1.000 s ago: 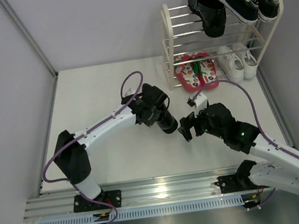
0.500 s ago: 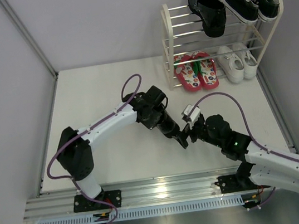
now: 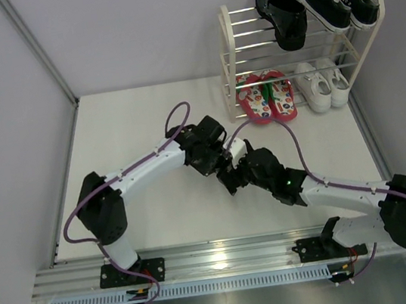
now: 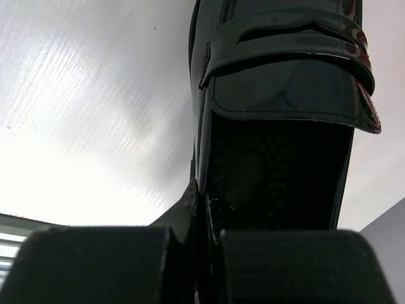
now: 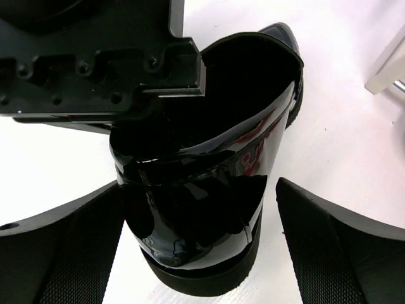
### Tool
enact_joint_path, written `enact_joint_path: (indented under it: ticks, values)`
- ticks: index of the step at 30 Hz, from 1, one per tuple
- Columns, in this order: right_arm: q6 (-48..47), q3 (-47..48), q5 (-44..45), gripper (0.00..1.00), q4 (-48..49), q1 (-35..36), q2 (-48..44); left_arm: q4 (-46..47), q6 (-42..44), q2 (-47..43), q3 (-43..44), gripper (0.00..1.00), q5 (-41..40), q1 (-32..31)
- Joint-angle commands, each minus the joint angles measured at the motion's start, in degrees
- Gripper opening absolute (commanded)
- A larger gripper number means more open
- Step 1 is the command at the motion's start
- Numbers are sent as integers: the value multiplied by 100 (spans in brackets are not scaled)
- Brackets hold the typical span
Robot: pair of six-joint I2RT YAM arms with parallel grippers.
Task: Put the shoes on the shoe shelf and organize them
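Glossy black leather dress shoe point(image 5: 196, 215) sits near the middle of the white table point(image 3: 138, 123), in the narrow gap where the two arms meet, well apart from the white-framed two-tier shoe shelf with thin metal bars point(image 3: 227, 49) at about 1 o'clock. The left gripper point(image 4: 197, 212) has its jaws pressed together on one thin side wall of the shoe's collar. The right gripper point(image 5: 202, 253) has its jaws spread wide, one finger either side of the heel and touching nothing. The sole looks low to the table, but I cannot tell whether it rests there. Seen from above, the long axis runs roughly from 10 to 4 o'clock, with the toe on the left gripper's side and the heel aimed at the right wrist, away from the shelf. The main risk is that edge pinch: slick leather held by one wall could swing or slide out if lifted. The left gripper's body also sits just beside the collar, so the right jaws could strike it on closing, or skid off the rounded heel. The shoe must turn before shelving. Its mate point(image 3: 282, 14) already lies on the top tier beside black canvas sneakers point(image 3: 341, 0), so a crooked placement might knock either, or drop through the bars.
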Motion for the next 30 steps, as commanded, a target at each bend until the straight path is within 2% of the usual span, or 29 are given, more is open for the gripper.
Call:
enact_joint_path:
  ticks: [1, 15, 18, 21, 22, 24, 25, 26, 28, 29, 30]
  values:
    - [93, 255, 347, 99, 470, 55, 228, 305, -270, -366, 116, 0, 118, 28]
    - [260, 88, 927, 98, 848, 116, 800, 481, -252, -629, 2, 1, 364, 37]
    - [181, 123, 893, 87, 971, 116, 923, 543, -200, -682, -60, 0, 408, 20]
    - [137, 272, 848, 61, 936, 116, 1116, 622, -156, -709, -139, 0, 443, 20]
    - [102, 333, 813, 41, 875, 116, 1178, 622, -138, -709, -148, 1, 443, 20]
    - [84, 492, 831, 22, 682, 116, 1266, 613, -59, -726, -113, 1, 391, 20]
    - [110, 518, 935, 4, 647, 116, 1318, 605, -33, -735, -130, 1, 356, 11]
    - [110, 527, 997, 0, 611, 107, 1319, 596, 2, -770, -113, 1, 329, 11]
    - [128, 484, 1120, 0, 611, 116, 1232, 543, 81, -805, -113, 2, 224, 20]
    - [128, 457, 1190, 0, 628, 116, 1179, 525, 151, -849, -96, 8, 180, 28]
    - [119, 379, 1208, 0, 629, 116, 1126, 438, 187, -867, -95, 28, 119, 37]
